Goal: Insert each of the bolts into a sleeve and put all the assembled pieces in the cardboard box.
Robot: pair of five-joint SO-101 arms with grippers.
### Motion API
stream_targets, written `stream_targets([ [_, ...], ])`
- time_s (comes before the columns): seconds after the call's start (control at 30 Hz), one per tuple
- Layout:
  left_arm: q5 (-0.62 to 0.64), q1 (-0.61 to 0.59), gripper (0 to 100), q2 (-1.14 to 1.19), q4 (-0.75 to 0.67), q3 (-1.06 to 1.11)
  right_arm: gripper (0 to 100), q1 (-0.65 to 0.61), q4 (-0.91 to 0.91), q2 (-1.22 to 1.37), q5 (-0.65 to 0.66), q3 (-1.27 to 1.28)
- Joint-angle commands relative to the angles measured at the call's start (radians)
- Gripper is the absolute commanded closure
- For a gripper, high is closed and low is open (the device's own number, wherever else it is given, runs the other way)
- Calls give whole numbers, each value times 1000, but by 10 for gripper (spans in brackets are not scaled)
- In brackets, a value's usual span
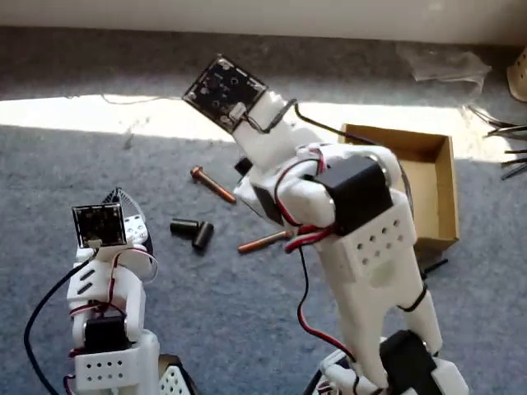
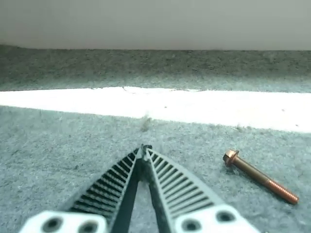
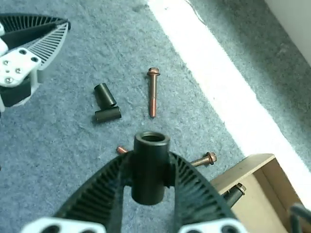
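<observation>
So the right hand (image 3: 151, 162) grips one sleeve (image 3: 151, 182), left hand (image 2: 144, 150) pinched shut, empty. Two spare sleeves (image 3: 104, 94) (image 3: 108, 114) and three loose bolts (image 3: 152, 92) (image 3: 204, 159) on carpet (image 3: 63, 145), one sleeved bolt (image 3: 234, 191) in cardboard box (image 3: 248, 166).

Two sleeves (image 1: 186, 225) left of cardboard box (image 1: 395, 141)

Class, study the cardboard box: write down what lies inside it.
One assembled piece, a bolt in a sleeve, lies in the box near one wall. In the high view the right arm covers that side, so more pieces could be hidden there.
</observation>
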Motion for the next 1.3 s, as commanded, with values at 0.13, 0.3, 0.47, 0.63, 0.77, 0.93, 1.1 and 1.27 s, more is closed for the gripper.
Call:
stream_targets([
  [0.13, -3, 62, 992, -10, -55, 21, 994, 15, -22, -354, -15, 266],
  [0.3, -3, 62, 992, -10, -57, 13, 994, 16, -162, -596, -104, 544],
  [0.47, 0, 71, 992, -8, -23, -58, 994, 18, -265, -783, -109, 789],
  [0.63, -3, 177, 988, -5, 87, -151, 994, 27, -318, -898, -110, 967],
  [0.77, -3, 245, 937, -5, 112, -202, 994, 99, -421, -969, -110, 1124],
  [0.93, -2, 291, 937, -5, 110, -213, 994, 117, -558, -1050, -189, 1345],
  [1.1, 2, 311, 937, -4, 52, -214, 994, 122, -667, -1135, -230, 1495],
  [1.27, 2, 360, 937, -4, 40, -214, 994, 136, -717, -1224, -233, 1627],
])
